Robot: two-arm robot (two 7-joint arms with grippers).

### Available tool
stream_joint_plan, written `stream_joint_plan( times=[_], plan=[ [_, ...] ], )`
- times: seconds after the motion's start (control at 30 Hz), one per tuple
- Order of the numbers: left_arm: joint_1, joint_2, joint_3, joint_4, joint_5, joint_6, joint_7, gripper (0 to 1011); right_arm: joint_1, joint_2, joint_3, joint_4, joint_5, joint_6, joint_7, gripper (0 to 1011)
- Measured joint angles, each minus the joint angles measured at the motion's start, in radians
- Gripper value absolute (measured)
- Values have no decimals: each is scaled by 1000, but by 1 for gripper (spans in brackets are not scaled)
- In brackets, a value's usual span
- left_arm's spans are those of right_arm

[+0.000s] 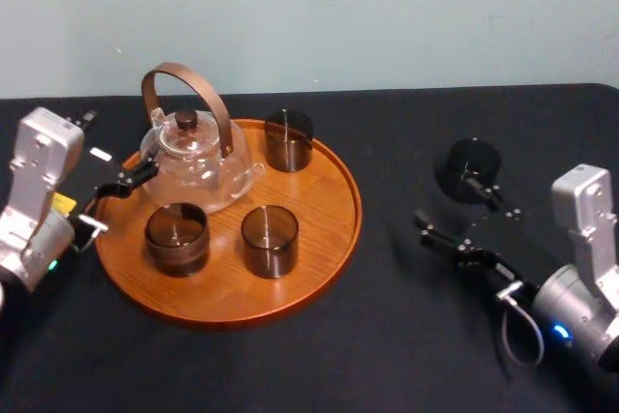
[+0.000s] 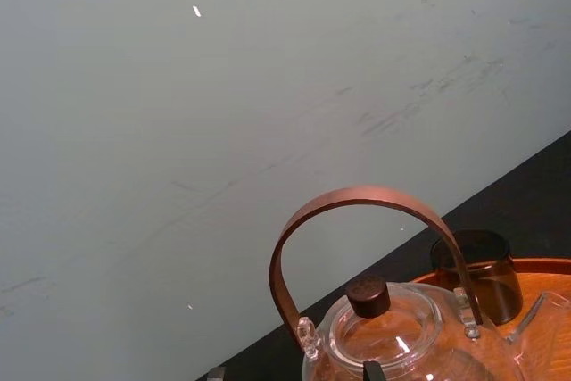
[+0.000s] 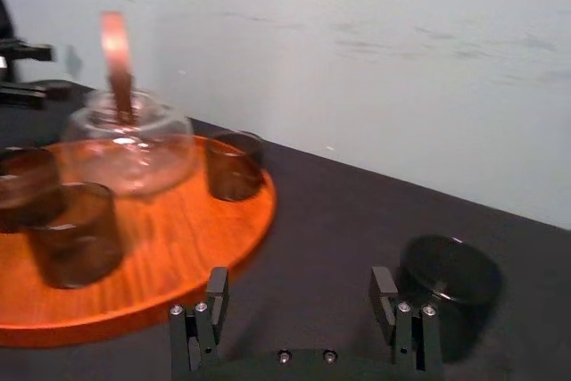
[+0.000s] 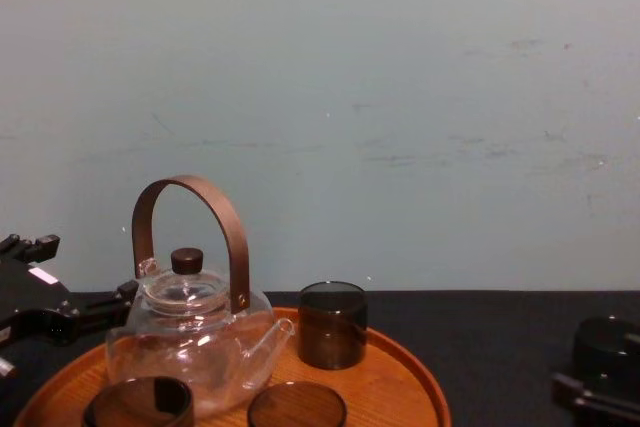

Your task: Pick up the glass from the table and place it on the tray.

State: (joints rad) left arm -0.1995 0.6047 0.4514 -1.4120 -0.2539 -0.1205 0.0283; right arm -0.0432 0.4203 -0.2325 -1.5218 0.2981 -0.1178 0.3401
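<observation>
Over on the left, the left gripper point(image 1: 114, 202) hangs at the left rim of the tray point(image 1: 324, 210), its fingers spread apart and holding nothing. One dark finger reaches toward the glass teapot point(image 1: 198, 157).

That teapot, with its arched brown handle, stands on the tray's back left part. Three dark tumblers stand on the tray with it: a front-left tumbler point(image 1: 177, 237), a front-right tumbler point(image 1: 269, 239) and a back tumbler point(image 1: 289, 139) near the far rim. All three are upright.

Further right, the black table point(image 1: 406, 336) holds a dark glass between the tray and the right arm.

There the right gripper point(image 1: 450, 202) sits low over the table, pointing toward the back wall. Its two fingers point(image 3: 210, 310) are spread wide with nothing between them.

The glass point(image 1: 471, 169) is on the table, well apart from the tray and to its right. It lies just past the tip of the gripper's farther finger, outside the gap between the fingers rather than in it. I cannot tell whether that finger touches it. The glass stands upright.
</observation>
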Motion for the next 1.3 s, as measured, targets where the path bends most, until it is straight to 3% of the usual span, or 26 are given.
stream_joint_plan(
  times=[0.6,1.3],
  plan=[
    [0,0,0,0,0,0,0,1001,39,-24,78,83,2,36,-15,1002],
    [0,0,0,0,0,0,0,1001,154,-55,93,218,-6,64,-5,1002]
  ],
)
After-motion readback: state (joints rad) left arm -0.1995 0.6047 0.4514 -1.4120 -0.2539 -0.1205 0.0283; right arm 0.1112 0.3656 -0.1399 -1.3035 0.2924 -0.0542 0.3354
